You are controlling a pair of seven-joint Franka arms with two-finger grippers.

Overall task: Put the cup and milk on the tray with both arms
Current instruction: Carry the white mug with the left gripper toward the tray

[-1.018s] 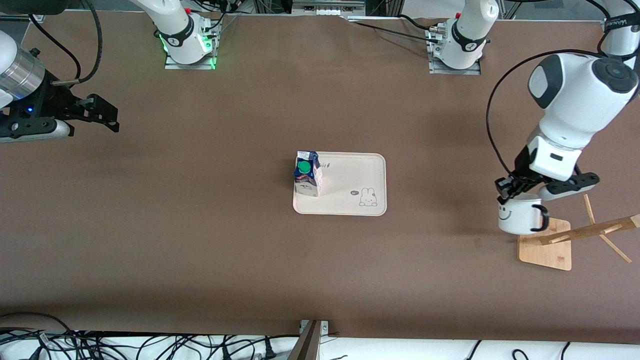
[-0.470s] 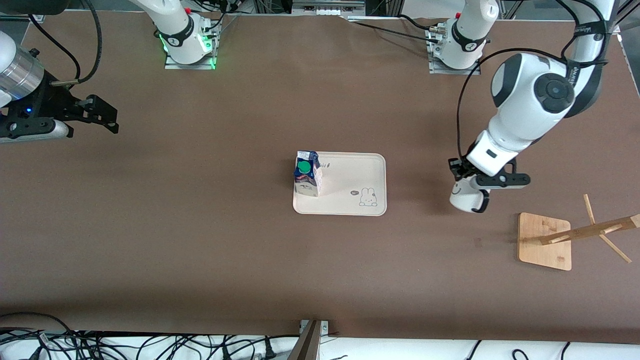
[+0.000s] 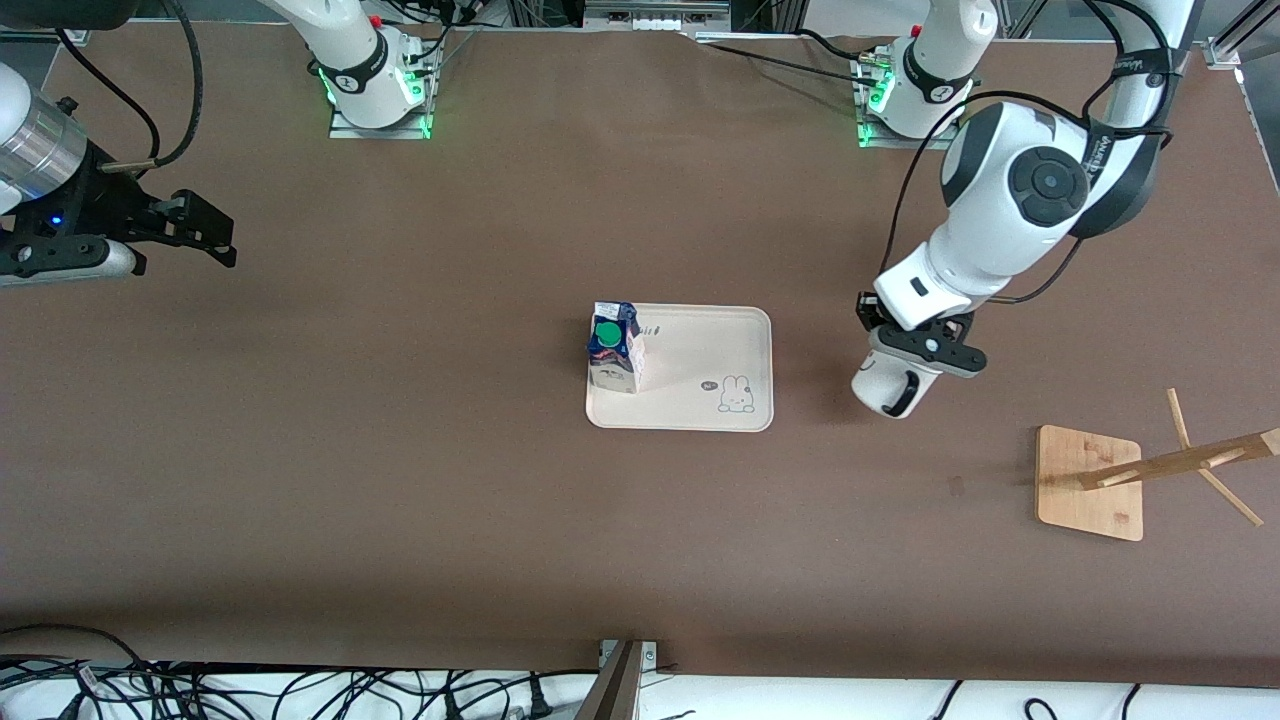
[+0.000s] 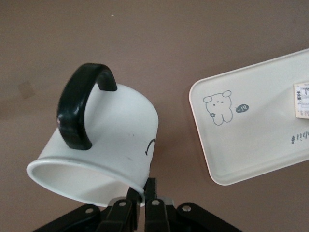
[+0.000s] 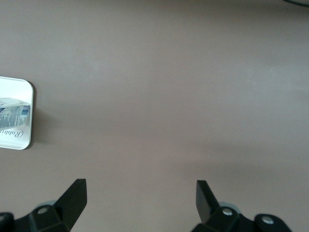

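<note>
With my left hand [image 3: 893, 352] pinched on the rim of the tilted cup [image 3: 884, 384], at mid-right of the frame near the tray [image 3: 700, 410], I should level it over the bare bunny end beside the milk [image 3: 613, 346], while the right hand [image 3: 215, 232] waits wide open at upper left.

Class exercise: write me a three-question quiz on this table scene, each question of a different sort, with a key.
1. True or false: the milk stands on the tray.
2. What does the left gripper hold? A a spoon, B the cup, C a lid.
3. Fill in: the right gripper, waiting at the right arm's end of the table, is ___.

Key: 1 true. 2 B, gripped by its rim, over bare table beside the tray. 3 open.
</note>
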